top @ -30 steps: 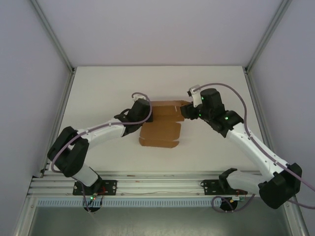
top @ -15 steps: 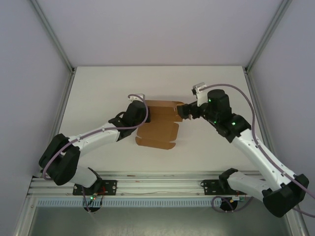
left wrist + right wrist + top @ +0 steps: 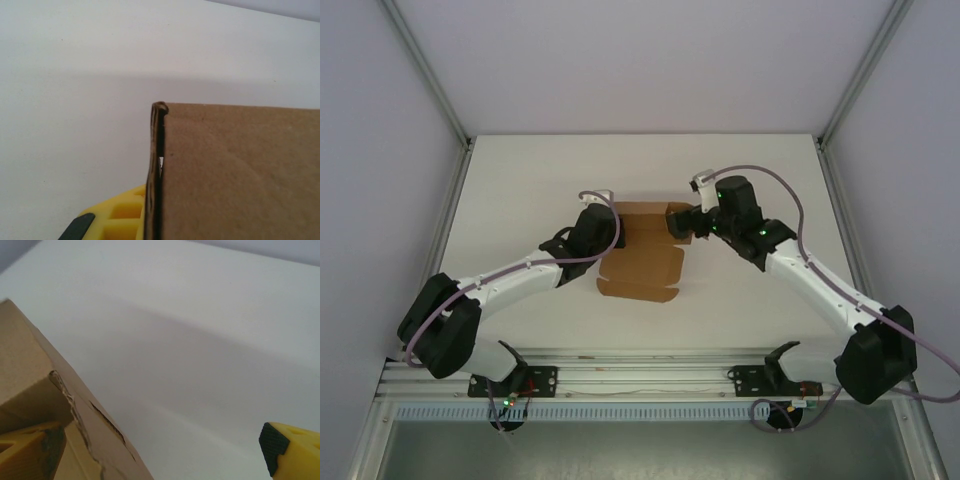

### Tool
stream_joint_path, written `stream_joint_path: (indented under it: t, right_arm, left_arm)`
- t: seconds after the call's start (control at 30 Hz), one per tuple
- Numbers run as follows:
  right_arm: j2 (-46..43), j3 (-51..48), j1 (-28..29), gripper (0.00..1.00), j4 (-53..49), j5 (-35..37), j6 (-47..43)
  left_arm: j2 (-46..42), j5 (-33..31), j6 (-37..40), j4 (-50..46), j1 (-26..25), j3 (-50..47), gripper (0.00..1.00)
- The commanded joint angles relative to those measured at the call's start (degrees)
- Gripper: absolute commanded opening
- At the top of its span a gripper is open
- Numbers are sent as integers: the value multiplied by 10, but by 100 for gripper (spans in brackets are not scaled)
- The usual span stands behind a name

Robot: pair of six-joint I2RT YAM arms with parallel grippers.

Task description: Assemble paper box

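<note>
The paper box [image 3: 642,262] is brown cardboard, partly folded, lying mid-table with a flat flap towards the near side. My left gripper [image 3: 618,234] is shut on the box's left wall. In the left wrist view that doubled wall edge [image 3: 158,165] stands upright beside one yellow finger [image 3: 117,215], and the other finger is hidden behind the cardboard panel [image 3: 240,175]. My right gripper [image 3: 676,222] is open wide at the box's far right corner. Its left finger [image 3: 30,450] sits behind a torn cardboard wall [image 3: 75,405], while its right finger [image 3: 292,450] hangs over bare table.
The white table [image 3: 520,180] is bounded by grey enclosure walls and aluminium posts [image 3: 425,70]. A metal rail [image 3: 640,378] carrying both arm bases runs along the near edge. Open table lies right of the box [image 3: 210,340].
My right gripper has opened wide and moved left onto the box's far right corner. The left arm shifted slightly, and the box slid a little to the left with it.
</note>
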Motion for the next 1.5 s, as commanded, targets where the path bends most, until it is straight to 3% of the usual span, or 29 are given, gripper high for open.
stream_joint_path:
  t: [0.0,0.13,0.3,0.4,0.63,0.73,1.13,1.47]
  right_arm:
    - [-1,-39,2,100,145,-20,56]
    - [-7,-88,10,100,260,21,93]
    - [-33,-104,17,100,252,104,99]
    - [-74,-115,16,100,187,113,87]
    - [-144,-105,7,100,-77,131,89]
    - [-158,-114,1,100,-124,142,105]
    - [-218,-163,-31,100,-102,97,105]
    - [-223,-226,-31,100,84,83,92]
  left_arm:
    - [-15,22,-11,30,-6,5,0]
    - [-13,27,-23,33,-10,8,0]
    - [-23,10,-34,25,-12,6,0]
    - [-35,12,-28,28,-11,-2,0]
    - [-62,-23,-14,-6,-11,-7,0]
    - [-67,-32,-6,-22,-11,-2,0]
    - [-55,-43,-6,-54,-11,15,0]
    - [-42,-13,-22,-36,-11,24,0]
